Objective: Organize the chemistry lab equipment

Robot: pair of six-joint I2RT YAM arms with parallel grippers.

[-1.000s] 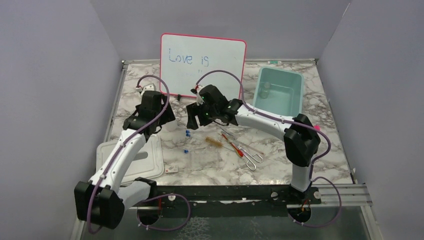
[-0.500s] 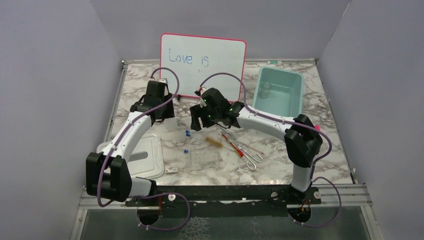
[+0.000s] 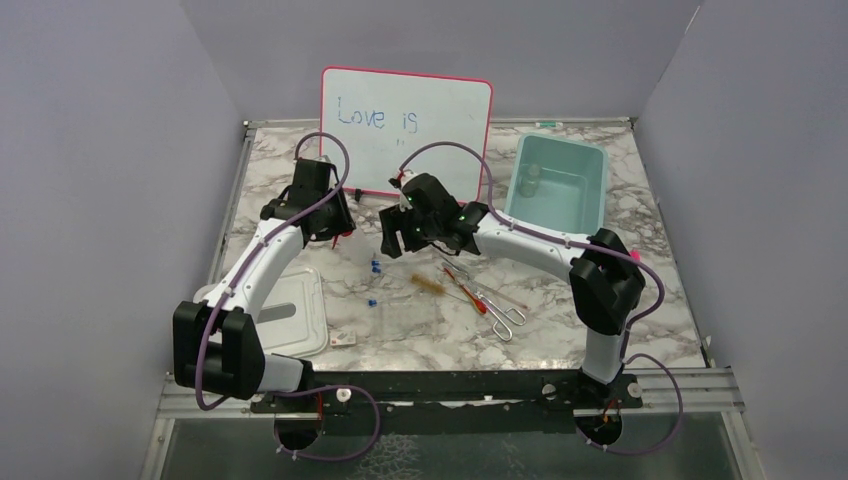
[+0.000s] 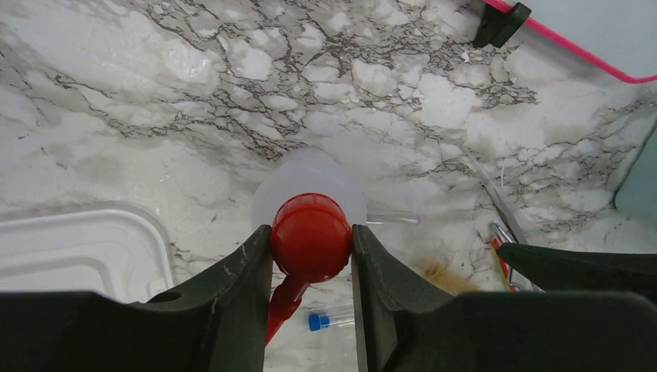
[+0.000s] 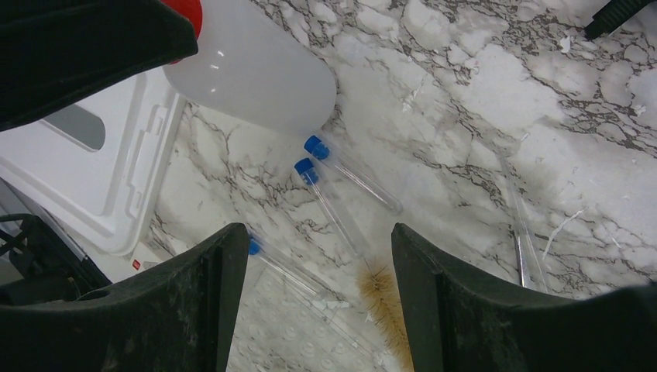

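A whiteboard (image 3: 405,130) stands at the back of the marble worktop (image 3: 560,335), with a pale green bin (image 3: 597,190) to its right. The left claw (image 3: 335,222) hangs by the board's lower left corner, a red bit of the squeeze bottle (image 3: 346,233) showing beneath it. The right claw (image 3: 392,238) hovers just beside it. Nearer lie blue-capped tubes (image 3: 375,266), a brush (image 3: 428,284), tongs (image 3: 508,318) and a white lid (image 3: 290,310).

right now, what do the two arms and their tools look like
The left arm and right arm have white links with bulky black joints, and a purple cable loops along each. The left tool and right tool each have two broad matte black fingers, lightly scuffed.
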